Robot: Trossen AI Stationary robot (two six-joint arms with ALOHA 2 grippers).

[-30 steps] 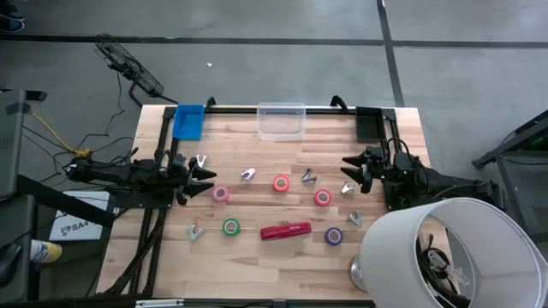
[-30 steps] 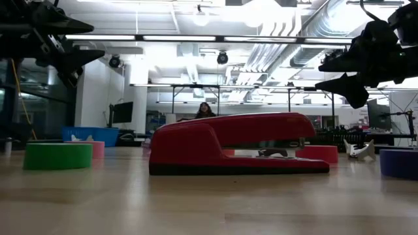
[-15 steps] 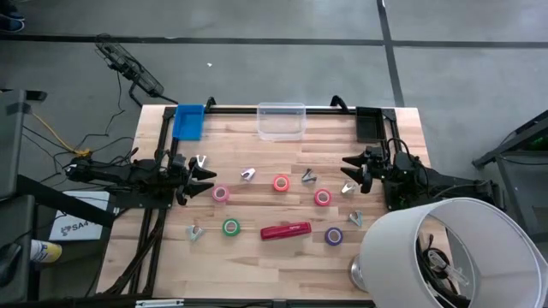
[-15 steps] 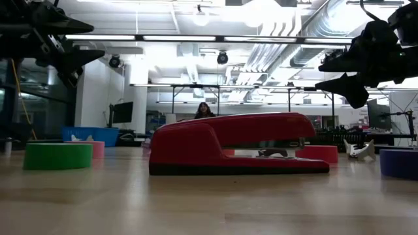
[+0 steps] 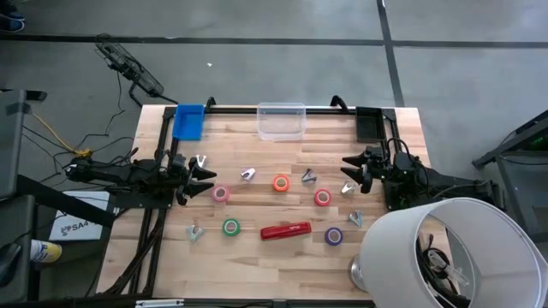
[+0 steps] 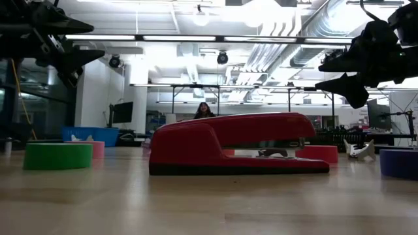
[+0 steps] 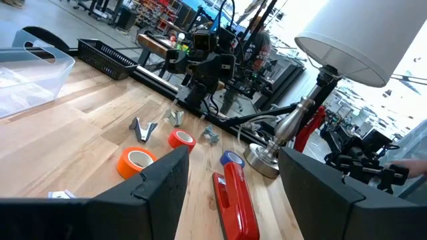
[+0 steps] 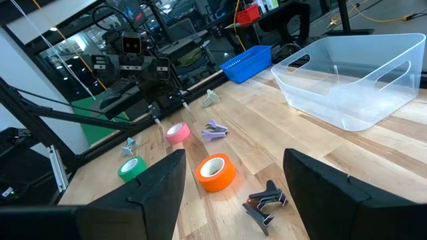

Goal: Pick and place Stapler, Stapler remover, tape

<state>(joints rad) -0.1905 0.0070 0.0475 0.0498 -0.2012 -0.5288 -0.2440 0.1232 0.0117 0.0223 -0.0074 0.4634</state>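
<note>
High view, left gripper: we find it at the surface's left edge, fingers parted with nothing between them; the pink tape lies just beside the fingertips.
High view, right gripper: at the right edge, fingers likewise apart and empty; a silvery stapler remover sits just beside them.
High view, stapler: red, lying flat near the front edge, between the green tape and the purple tape, well apart from both sets of fingers.
High view, other tape: we note an orange roll mid-surface and a red roll nearer the right gripper.
High view, containers: clear bin and blue basket along the far edge.
Low view, stapler: resting on the surface, both grippers high above it at the two upper corners.
Left wrist view: the open fingers frame the stapler, which lies beyond them untouched, with the orange roll near it.
Right wrist view: the spread fingers frame the orange roll; the pink tape and green tape lie farther off.
</note>
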